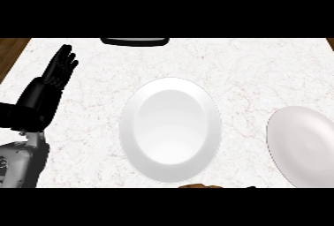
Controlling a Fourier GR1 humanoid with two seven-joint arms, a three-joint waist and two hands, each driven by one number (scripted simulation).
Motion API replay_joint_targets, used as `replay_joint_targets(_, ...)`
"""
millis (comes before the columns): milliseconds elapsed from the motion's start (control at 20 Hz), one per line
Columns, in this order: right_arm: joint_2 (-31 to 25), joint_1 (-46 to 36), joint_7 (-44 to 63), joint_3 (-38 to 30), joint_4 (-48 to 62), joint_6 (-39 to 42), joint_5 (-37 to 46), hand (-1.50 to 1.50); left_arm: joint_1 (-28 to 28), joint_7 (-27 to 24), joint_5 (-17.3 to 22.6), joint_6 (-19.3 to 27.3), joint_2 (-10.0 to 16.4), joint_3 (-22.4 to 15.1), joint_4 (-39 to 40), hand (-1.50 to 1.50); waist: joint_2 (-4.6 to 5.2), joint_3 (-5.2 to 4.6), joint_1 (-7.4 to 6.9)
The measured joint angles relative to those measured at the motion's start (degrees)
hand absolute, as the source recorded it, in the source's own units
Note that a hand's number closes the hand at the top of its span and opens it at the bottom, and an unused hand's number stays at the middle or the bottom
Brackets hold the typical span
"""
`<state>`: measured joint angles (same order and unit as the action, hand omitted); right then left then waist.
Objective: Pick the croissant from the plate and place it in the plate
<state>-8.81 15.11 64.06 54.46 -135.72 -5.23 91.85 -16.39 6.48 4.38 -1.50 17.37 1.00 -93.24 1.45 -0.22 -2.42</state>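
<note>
Only a thin brown strip of the croissant [201,186] shows, at the very near edge of the view. The strip runs left to right, but most of the pastry is cut off, so its true long axis and the way its tips point cannot be told. It sits just near of the near rim of the centre plate [130,128], a white oval plate lying in the middle of the counter [261,66]. What shows of it lies on neither plate. A second, greyer plate [303,145] lies to the right, apart from the first and cut by the right edge of the view. The counter is white marble with faint brownish veins. Brown wood shows past its far left and far right corners, and a dark rounded object [135,41] sits at the far edge. The left hand [49,88] rests at the left, released, fingers straight and pointing far, holding nothing. The croissant is well apart from it, to the right and nearer. A dark sliver just right of the croissant may be the right hand [249,187]; whether it is released or grasping cannot be told.
</note>
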Motion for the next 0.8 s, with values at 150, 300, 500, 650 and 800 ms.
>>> replay_joint_targets(150, 0.8, -2.0, 0.0, -3.3, 2.1, -0.1, -2.8, 1.50, -0.5, 0.0, 0.0, -0.3, 0.2, 0.0, 0.0, 0.00, 0.20, 0.01, -0.65)
replay_joint_targets(300, 1.3, -4.1, 0.0, -6.3, 4.6, -0.3, -5.9, 1.50, -1.2, 0.2, -0.1, -0.1, -0.4, -0.4, 0.1, 0.00, 0.31, 0.03, -1.03)
replay_joint_targets(500, 5.1, -10.4, 0.1, -12.6, 14.5, -0.7, -9.2, 1.50, -1.5, 0.4, 0.1, -0.6, -0.3, -0.4, 0.4, 0.00, 0.41, 0.10, -1.72)
replay_joint_targets(650, 6.8, -15.8, 0.7, -17.0, 21.1, -2.7, -12.5, -1.50, -2.2, 0.5, 0.2, -0.6, -0.3, -0.2, 0.9, 0.00, 0.37, 0.19, -1.81)
replay_joint_targets(800, 7.6, -22.0, 0.7, -21.3, 28.2, -5.0, -17.4, -1.50, -2.7, 0.7, 0.3, -0.8, -0.2, -0.2, 1.3, 0.00, 0.33, 0.26, -2.13)
